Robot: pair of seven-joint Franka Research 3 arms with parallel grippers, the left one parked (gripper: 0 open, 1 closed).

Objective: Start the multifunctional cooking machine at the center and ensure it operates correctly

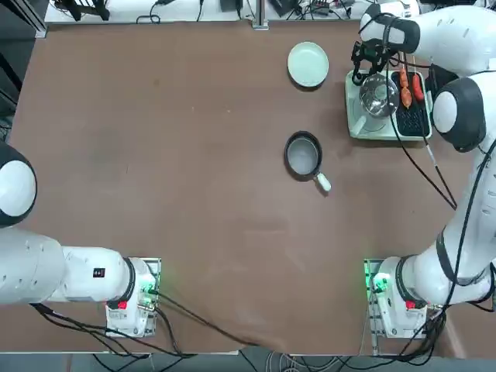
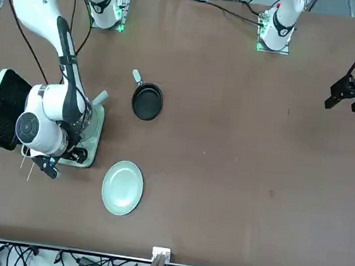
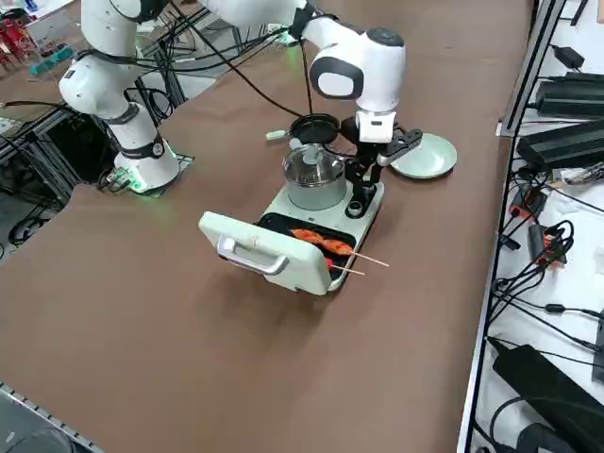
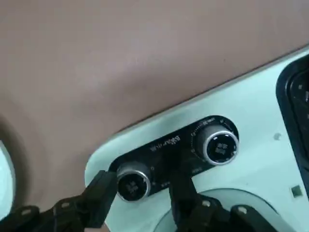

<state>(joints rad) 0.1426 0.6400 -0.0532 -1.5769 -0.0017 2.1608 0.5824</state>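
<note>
Silver-rimmed knobs (image 4: 220,146) show beside the gripper (image 4: 144,181) only in wrist view.

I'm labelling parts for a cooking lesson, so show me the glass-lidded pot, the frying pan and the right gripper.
Glass-lidded pot (image 3: 318,192): right side view, on its steel side wall.
Frying pan (image 1: 303,156): top view, on its inner base.
Right gripper (image 4: 144,186): right wrist view, midway between its open fingertips.

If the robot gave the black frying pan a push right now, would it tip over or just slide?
The frying pan would probably slide, since it sits flat and looks low and wide. It might swing around a bit too, because its white handle sticks out on one side. It looks stiff, so I doubt it would bend.
</note>
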